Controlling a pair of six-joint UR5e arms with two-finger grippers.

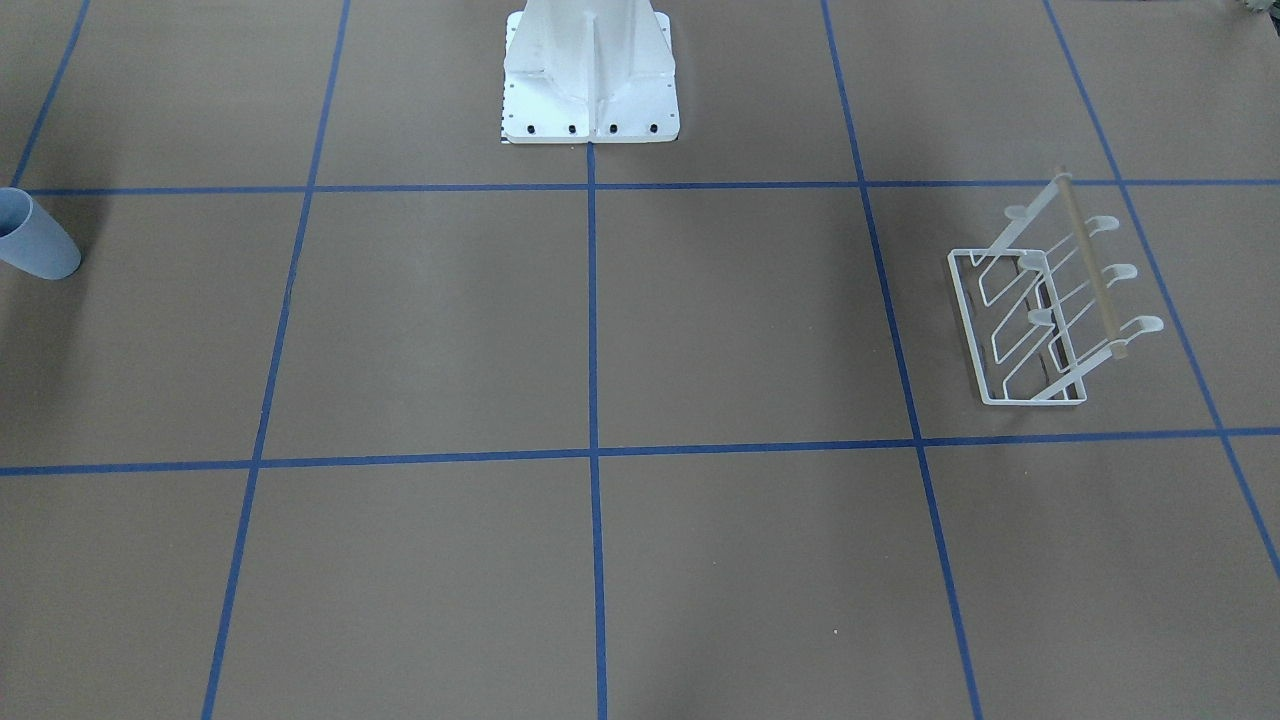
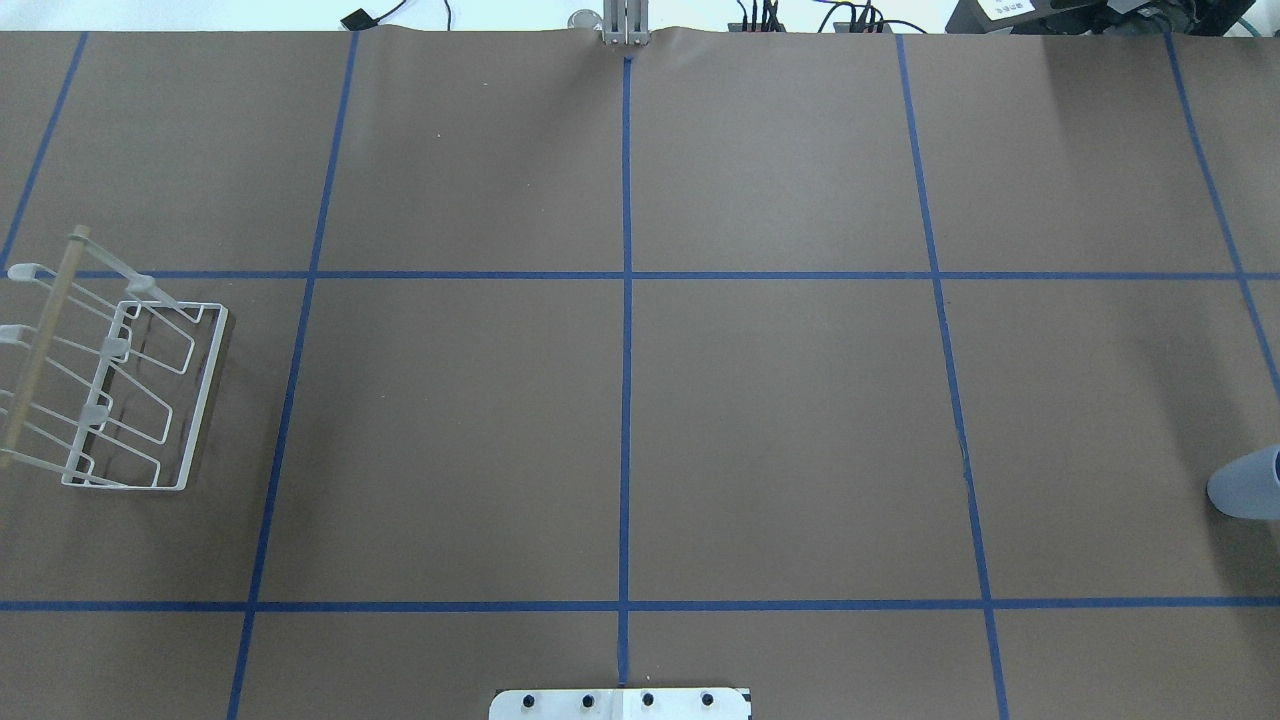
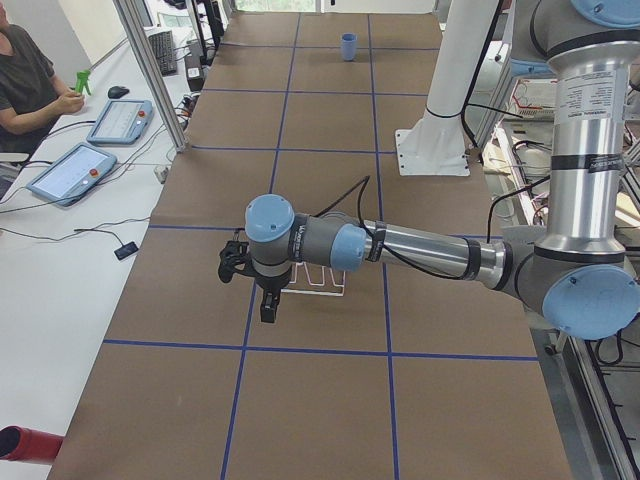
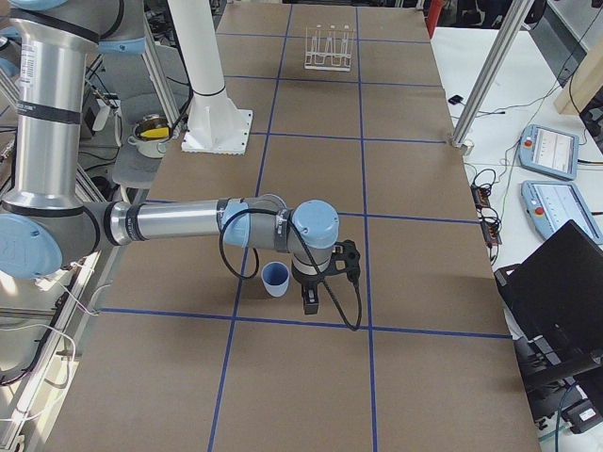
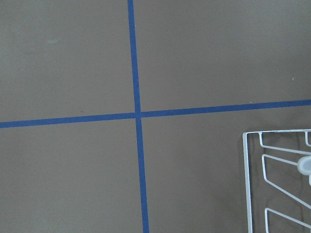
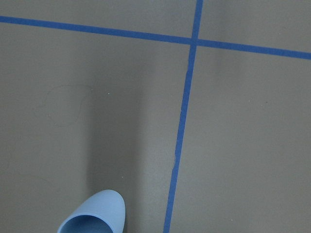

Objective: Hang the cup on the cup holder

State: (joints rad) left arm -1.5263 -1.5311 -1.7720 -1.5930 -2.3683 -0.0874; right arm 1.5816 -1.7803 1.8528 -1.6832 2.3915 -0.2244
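Since the cup (image 4: 275,279) looks thin, light and rigid (slick plastic, likely), pinch its wall at the rim | LOOK: pale blue, tapered, handleless, mouth up | PLACE: lower centre of right-side view, near right gripper (image 4: 311,299); cup holder (image 4: 328,45) top centre | OPENING: left gripper (image 3: 268,308) and right gripper, you cannot tell.

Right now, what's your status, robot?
Left gripper, right gripper: open or shut unclear. Cup upright beside right gripper, not hung. Cup holder far off, near left gripper.

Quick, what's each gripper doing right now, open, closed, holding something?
Left gripper: open or closed cannot be told, side view only; holding nothing.
Right gripper: open or closed cannot be told, side view only; holding nothing.
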